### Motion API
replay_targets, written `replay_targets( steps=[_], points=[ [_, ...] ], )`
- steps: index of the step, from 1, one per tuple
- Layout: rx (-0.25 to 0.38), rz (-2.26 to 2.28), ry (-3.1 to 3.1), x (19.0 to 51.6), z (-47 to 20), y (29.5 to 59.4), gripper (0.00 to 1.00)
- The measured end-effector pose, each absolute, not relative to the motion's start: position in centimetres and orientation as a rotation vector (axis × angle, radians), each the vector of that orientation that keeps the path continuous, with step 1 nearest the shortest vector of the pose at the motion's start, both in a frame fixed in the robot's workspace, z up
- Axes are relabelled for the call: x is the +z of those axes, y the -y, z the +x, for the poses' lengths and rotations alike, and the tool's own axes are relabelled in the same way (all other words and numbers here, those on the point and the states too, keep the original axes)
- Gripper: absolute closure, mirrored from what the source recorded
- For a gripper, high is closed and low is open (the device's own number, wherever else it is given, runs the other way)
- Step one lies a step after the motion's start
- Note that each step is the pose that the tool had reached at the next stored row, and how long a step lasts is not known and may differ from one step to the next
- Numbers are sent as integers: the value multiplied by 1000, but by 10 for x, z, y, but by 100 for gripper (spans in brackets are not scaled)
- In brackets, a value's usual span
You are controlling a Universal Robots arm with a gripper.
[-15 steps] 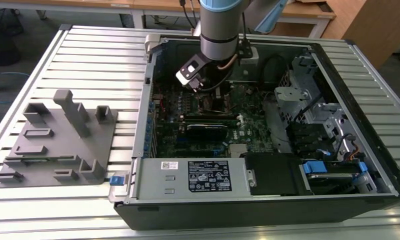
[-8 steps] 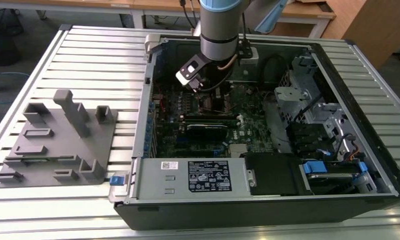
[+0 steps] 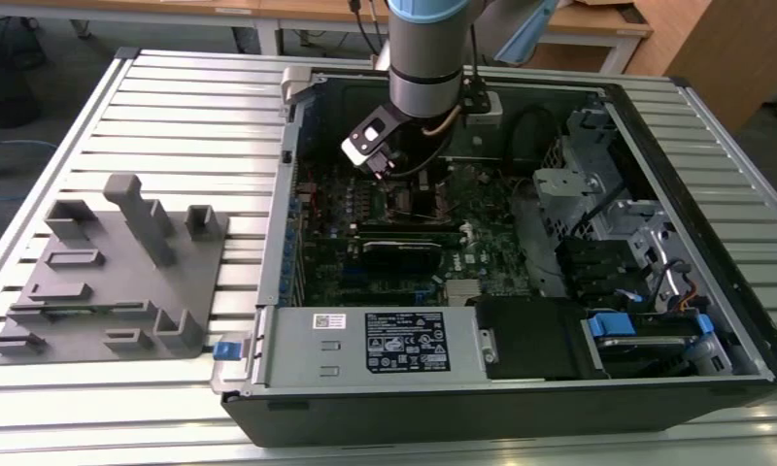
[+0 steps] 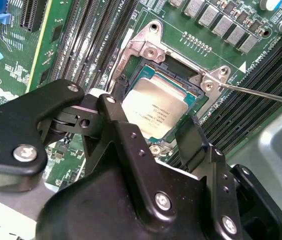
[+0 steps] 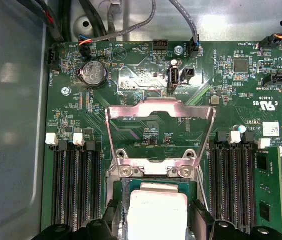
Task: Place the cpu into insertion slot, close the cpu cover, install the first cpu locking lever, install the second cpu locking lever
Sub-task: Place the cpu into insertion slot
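The arm [image 3: 422, 68] reaches down into the open case [image 3: 362, 398], which lies on the slatted tabletop [image 3: 168, 97]. A grey fixture [image 3: 117, 282] sits on the tabletop toward the exterior view's left. The hand [image 4: 153, 114] is low over the green board [image 4: 48, 55], right at the slot [image 4: 180, 67]. The cpu [image 4: 155, 105] lies flat in the slot, silver top up. The hand is spread about as wide as the cpu, with one black finger [image 4: 190, 137] at each side. In the first wrist view a thin gap shows between the cpu [image 5: 158, 212] and each finger, so the hand is straddling it rather than clamping it. The cover [image 5: 159, 106] stands raised on its hinge at the edge of the slot away from the hand, and the board shows through its window. It is not down over the cpu. A thin lever [image 4: 260, 93] sticks out from the slot's corner, over the long black slots beside it
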State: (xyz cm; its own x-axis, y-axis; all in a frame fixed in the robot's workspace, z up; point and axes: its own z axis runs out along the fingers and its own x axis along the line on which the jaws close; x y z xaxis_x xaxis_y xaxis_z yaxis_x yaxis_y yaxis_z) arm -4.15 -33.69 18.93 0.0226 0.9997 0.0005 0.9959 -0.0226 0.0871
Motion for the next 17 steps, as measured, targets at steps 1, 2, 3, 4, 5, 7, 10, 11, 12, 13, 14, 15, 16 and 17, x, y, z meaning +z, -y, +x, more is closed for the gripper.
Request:
replay_targets(
  steps=[1,2,3,4,5,7,10,11,12,13,14,15,16,17],
  points=[
    [95,2201,-2152,189,-42,337,33],
    [94,2201,-2152,189,-42,337,33],
    [94,2201,-2152,189,-42,337,33],
    [94,2201,-2152,189,-42,337,33],
    [94,2201,-2152,189,-42,337,33],
    [94,2201,-2152,189,-42,337,40],
    [94,2201,-2152,189,-42,337,41],
    [94,2201,-2152,189,-42,337,41],
    [95,2201,-2152,189,-42,337,41],
    [94,2201,-2152,189,-42,337,41],
    [95,2201,-2152,189,-42,337,41],
    [94,2201,-2152,189,-42,337,41],
    [94,2201,-2152,189,-42,337,41],
    [94,2201,-2152,189,-42,337,41]
  ],
)
